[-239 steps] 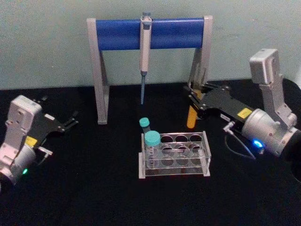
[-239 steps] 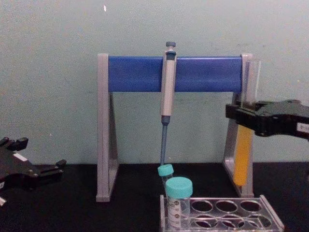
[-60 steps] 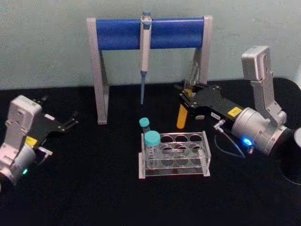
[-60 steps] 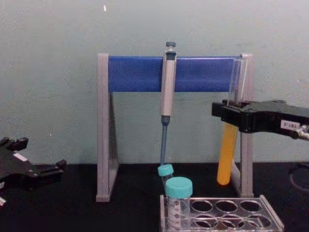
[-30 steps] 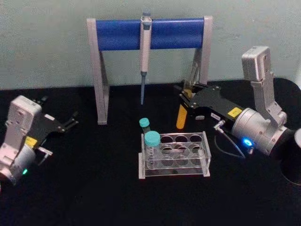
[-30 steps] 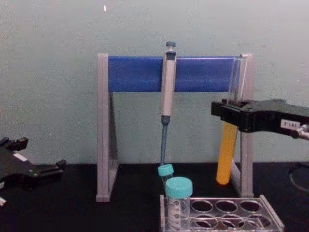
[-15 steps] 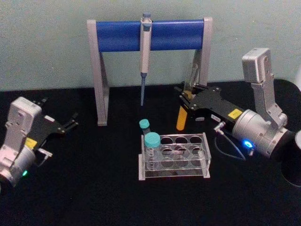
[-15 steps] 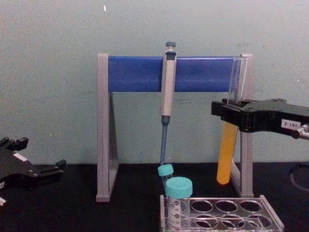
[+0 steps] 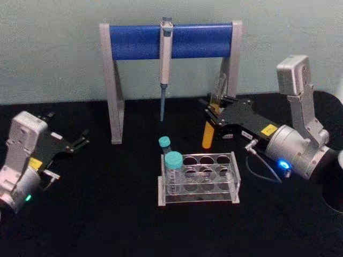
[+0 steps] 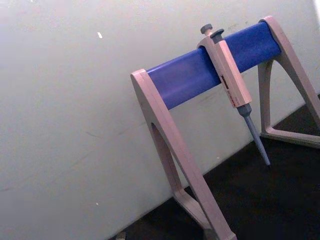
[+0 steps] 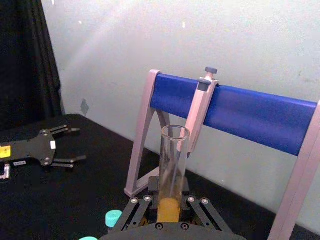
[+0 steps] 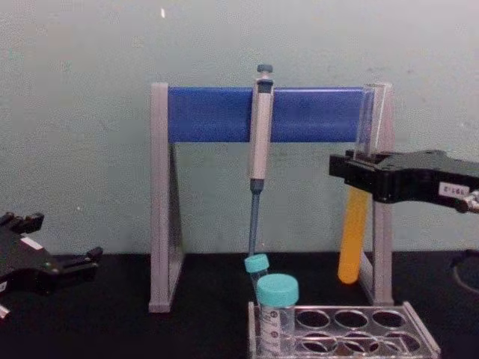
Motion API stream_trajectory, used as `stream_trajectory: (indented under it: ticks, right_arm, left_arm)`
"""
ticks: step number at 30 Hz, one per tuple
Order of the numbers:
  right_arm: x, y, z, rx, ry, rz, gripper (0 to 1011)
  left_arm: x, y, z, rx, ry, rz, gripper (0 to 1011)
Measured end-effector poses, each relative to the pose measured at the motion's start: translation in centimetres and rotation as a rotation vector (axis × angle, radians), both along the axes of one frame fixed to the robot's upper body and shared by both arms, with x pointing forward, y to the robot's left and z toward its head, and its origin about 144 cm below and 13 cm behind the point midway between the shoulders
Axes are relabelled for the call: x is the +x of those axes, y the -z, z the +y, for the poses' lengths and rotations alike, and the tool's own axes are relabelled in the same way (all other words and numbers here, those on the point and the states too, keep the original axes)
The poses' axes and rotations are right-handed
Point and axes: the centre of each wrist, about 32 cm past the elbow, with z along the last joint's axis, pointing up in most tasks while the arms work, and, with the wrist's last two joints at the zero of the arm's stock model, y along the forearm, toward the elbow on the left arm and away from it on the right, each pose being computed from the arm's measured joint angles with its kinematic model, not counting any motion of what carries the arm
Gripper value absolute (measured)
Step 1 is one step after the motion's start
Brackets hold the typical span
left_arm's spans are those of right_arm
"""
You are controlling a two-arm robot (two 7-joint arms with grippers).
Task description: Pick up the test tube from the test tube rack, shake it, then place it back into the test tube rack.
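Holding the test tube (image 9: 207,136) clamped above the table, the right gripper (image 9: 214,108) hovers just behind the test tube rack (image 9: 209,195). Lifting looks done, but the tube is not yet back in a hole. The left gripper (image 9: 75,143) sits parked at the left, fingers spread.

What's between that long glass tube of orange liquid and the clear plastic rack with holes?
Nothing but air; chest view shows the test tube, held in the right gripper, hanging clear of the test tube rack.

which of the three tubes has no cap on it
The long test tube with orange-yellow liquid, held up by the right tool. Its top is open; the nearer vial and the farther vial both wear teal caps.
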Motion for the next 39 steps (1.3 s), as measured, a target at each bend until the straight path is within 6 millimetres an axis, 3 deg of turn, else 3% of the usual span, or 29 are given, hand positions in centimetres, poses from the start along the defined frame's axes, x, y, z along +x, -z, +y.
stream_trajectory:
  ticks: [18, 39]
  right_arm:
    - [-1.4, 0.8, -0.5, -0.046, -0.031, 0.003, 230]
    - [-0.9, 1.9, -0.3, -0.052, -0.031, 0.019, 230]
  left_arm:
    - [0.0, 0.0, 0.0, 0.0, 0.0, 0.0, 1001]
    - [0.0, 0.0, 0.0, 0.0, 0.0, 0.0, 1001]
